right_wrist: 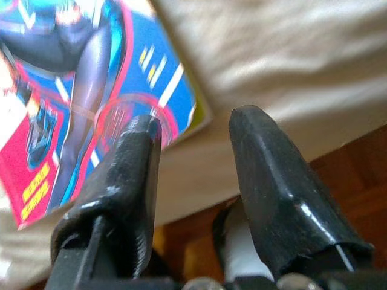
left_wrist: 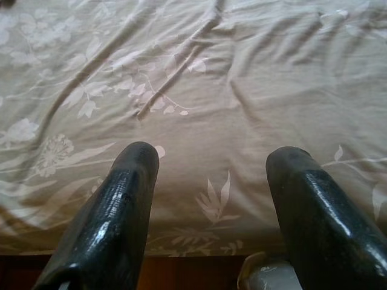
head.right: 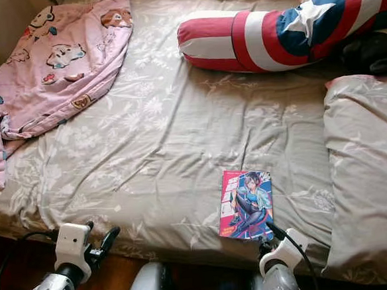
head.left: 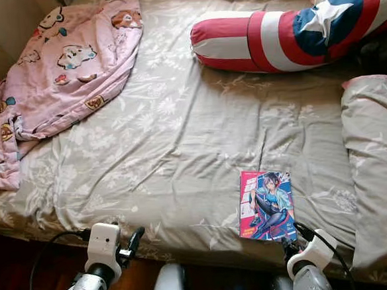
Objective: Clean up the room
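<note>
Right gripper (right_wrist: 190, 130) sits at the near bed edge, fingers parted by a moderate gap and holding nothing, tips just short of the near corner of the comic book (head.left: 267, 205), which lies flat on the grey floral sheet (head.left: 180, 139); left gripper (left_wrist: 208, 160) hovers at the same edge farther left, jaws wide and empty. Judged step: pick up the book, so slide one finger under the corner because the sheet is soft, then close. Beyond: grey pillow (head.left: 377, 165), pink cartoon blanket (head.left: 62, 68), striped star bolster (head.left: 285, 32).
</note>
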### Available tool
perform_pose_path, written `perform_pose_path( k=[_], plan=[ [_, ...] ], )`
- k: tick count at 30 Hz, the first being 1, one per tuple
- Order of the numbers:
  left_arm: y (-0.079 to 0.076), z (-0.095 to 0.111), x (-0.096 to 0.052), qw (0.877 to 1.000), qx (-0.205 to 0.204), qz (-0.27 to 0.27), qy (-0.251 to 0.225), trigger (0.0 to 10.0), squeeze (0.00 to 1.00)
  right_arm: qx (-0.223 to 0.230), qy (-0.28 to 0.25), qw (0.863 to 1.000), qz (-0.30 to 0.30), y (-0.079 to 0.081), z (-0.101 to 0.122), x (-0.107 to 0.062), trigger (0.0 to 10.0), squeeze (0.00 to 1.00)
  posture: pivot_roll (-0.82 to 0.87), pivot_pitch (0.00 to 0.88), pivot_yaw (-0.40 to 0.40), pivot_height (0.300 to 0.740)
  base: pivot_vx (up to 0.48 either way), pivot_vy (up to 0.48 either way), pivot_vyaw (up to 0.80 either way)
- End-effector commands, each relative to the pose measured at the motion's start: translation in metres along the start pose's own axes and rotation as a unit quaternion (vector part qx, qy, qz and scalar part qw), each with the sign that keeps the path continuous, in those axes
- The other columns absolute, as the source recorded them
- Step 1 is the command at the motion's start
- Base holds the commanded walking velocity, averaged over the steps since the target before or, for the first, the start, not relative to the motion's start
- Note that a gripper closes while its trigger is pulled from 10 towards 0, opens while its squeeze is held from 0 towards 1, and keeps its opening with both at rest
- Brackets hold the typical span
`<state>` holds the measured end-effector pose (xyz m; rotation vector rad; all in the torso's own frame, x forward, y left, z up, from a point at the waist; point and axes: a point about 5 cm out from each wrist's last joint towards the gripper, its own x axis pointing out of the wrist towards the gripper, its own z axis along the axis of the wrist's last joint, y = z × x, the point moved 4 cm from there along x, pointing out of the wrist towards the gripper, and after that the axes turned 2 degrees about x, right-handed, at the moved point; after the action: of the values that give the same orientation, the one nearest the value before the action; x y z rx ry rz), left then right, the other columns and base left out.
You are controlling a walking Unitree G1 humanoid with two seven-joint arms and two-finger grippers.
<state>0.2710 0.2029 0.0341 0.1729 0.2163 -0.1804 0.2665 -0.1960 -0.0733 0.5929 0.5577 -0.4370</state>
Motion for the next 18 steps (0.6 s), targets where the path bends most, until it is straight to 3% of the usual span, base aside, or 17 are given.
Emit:
perform_pose_path(
  k=[1, 6, 8, 10, 12, 18],
  plan=[
    [0.000, -0.010, -0.002, 1.000, 0.003, 0.004, 0.015, 10.0, 0.00, -0.007, -0.002, 1.000, -0.016, -0.009, -0.005, -0.004, 10.0, 0.00, 0.18, 0.168, 0.059, 0.661, 0.000, 0.000, 0.00],
    [0.000, -0.009, 0.006, 1.000, -0.001, 0.011, 0.010, 10.0, 0.00, -0.030, -0.022, 0.999, -0.013, -0.010, 0.000, -0.004, 10.0, 0.00, 0.16, 0.137, 0.045, 0.661, 0.000, 0.000, 0.00],
    [0.000, -0.009, 0.010, 1.000, -0.004, 0.014, 0.006, 10.0, 0.00, -0.070, -0.032, 0.997, -0.004, -0.007, 0.005, -0.003, 10.0, 0.00, 0.15, 0.117, 0.034, 0.661, 0.000, 0.000, 0.00],
    [-0.002, -0.007, 0.017, 1.000, -0.011, 0.018, 0.001, 10.0, 0.00, -0.133, -0.070, 0.988, 0.038, 0.011, 0.017, -0.003, 10.0, 0.00, 0.13, 0.089, 0.021, 0.661, 0.000, 0.000, 0.00],
    [-0.002, -0.007, 0.018, 1.000, -0.011, 0.018, 0.000, 10.0, 0.00, -0.137, -0.071, 0.987, 0.041, 0.013, 0.018, -0.003, 10.0, 0.00, 0.13, 0.089, 0.021, 0.661, 0.000, 0.000, 0.00],
    [-0.005, -0.012, 0.030, 0.998, -0.041, 0.038, 0.004, 10.0, 0.00, -0.190, -0.113, 0.968, 0.116, 0.040, 0.036, -0.003, 10.0, 0.00, 0.07, 0.022, -0.018, 0.661, 0.000, 0.000, 0.00]
  ],
)
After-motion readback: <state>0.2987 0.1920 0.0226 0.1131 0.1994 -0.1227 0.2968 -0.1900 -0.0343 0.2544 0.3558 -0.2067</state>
